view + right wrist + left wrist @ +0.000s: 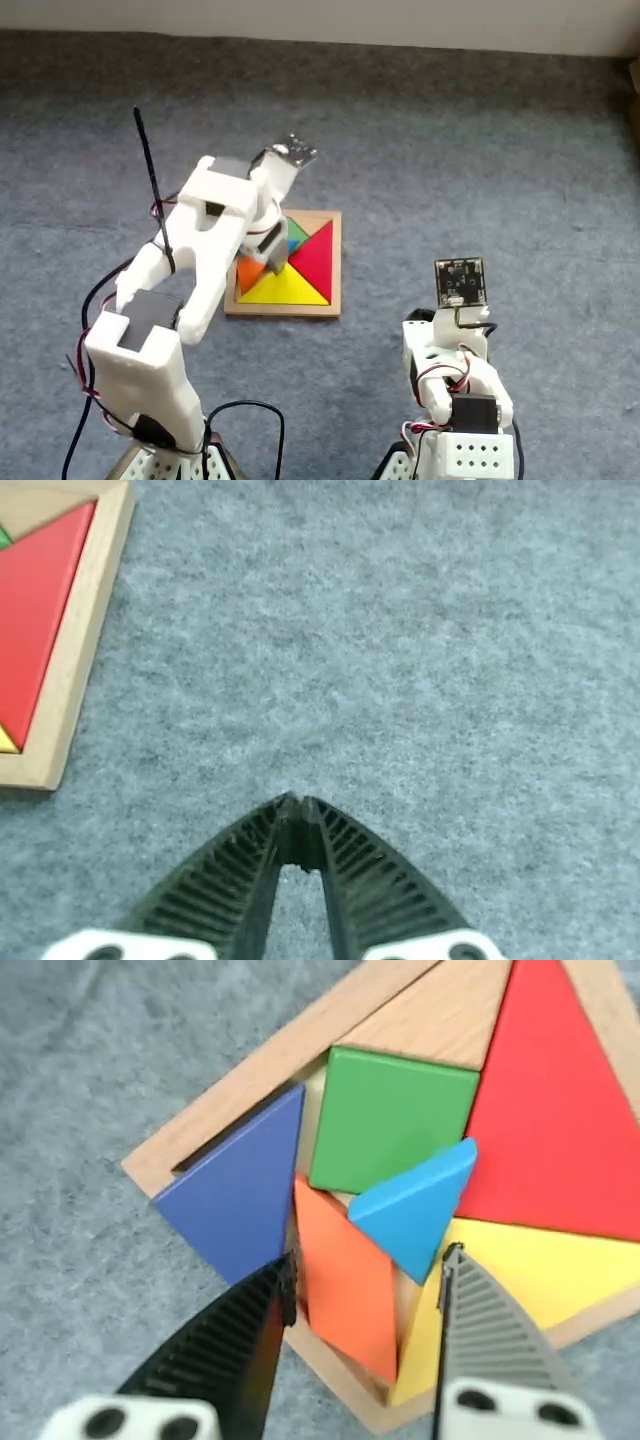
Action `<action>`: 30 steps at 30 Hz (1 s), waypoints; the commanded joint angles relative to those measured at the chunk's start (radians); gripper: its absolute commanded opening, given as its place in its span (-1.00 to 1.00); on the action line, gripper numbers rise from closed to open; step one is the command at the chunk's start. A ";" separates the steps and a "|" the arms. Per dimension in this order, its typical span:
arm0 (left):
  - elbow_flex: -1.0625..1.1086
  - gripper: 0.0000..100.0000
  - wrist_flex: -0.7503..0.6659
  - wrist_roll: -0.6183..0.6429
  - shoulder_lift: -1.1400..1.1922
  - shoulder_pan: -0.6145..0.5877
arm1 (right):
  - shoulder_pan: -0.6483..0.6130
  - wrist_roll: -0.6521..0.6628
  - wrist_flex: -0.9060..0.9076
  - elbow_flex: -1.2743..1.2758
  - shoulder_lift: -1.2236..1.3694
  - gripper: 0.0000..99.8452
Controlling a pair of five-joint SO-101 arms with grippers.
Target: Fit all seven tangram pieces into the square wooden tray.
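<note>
- Grey carpeted surface (480, 150) carries the square wooden tray (335, 265), which lies near the middle of the high view. The left arm reaches in from 7 o'clock and the right arm is parked at 5 o'clock.
- In the tray, the red triangle (545, 1110) fills the 3 o'clock side and the yellow triangle (520, 1270) the 6 o'clock side. Both look flat and seated.
- The green square (390, 1120), orange parallelogram (345, 1290), dark blue triangle (240, 1190) and light blue triangle (415, 1210) crowd the tray's 9 o'clock half.
- The light blue triangle appears to ride on top of its neighbours. The dark blue one seems propped on the rim with a shadowed gap beneath it.
- A plain wood-coloured piece sits between the green square, the red triangle and the rim.
- The left gripper (368, 1256) hangs over the orange and light blue pieces, its jaws spread wide and gripping nothing.
- The right gripper (298, 802) points at the carpet, well apart from the tray's rim (85, 650), with its jaws closed together and empty.
- The step in hand looks like the final fitting, with pieces in the tray but not all lying level.
- The next move probably calls for gripping the raised light blue triangle, turning it toward a free gap, then nudging the dark blue triangle down inside the rim.
</note>
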 commanded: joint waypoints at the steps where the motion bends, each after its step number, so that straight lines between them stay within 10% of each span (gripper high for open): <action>1: 0.041 -0.53 -0.040 0.000 -0.062 -0.047 | 0.013 -0.006 -0.002 0.147 -0.015 -0.99; 30: 0.033 -0.53 0.046 -0.160 -0.124 -0.071 | 0.013 -0.006 -0.002 0.147 -0.015 -0.99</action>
